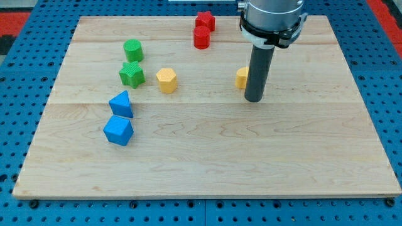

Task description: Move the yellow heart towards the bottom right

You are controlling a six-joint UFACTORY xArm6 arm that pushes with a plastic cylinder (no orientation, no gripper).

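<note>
My tip, a bare rod with no claw to open or close, is just in front of the half-hidden yellow heart on the wooden board.

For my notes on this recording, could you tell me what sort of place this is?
Probably a robotics lab bench: a wooden board sits on a blue perforated mounting base, small coloured blocks such as the blue ones are scattered on it, and my tip rests beside a yellow block.

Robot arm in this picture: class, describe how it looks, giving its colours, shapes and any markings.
The arm ends in a wide grey metallic cylinder ringed by a black band with a thin white edge. Below it hangs a straight, dark grey, matt rod with a flat tip. No cables or markings show.
</note>
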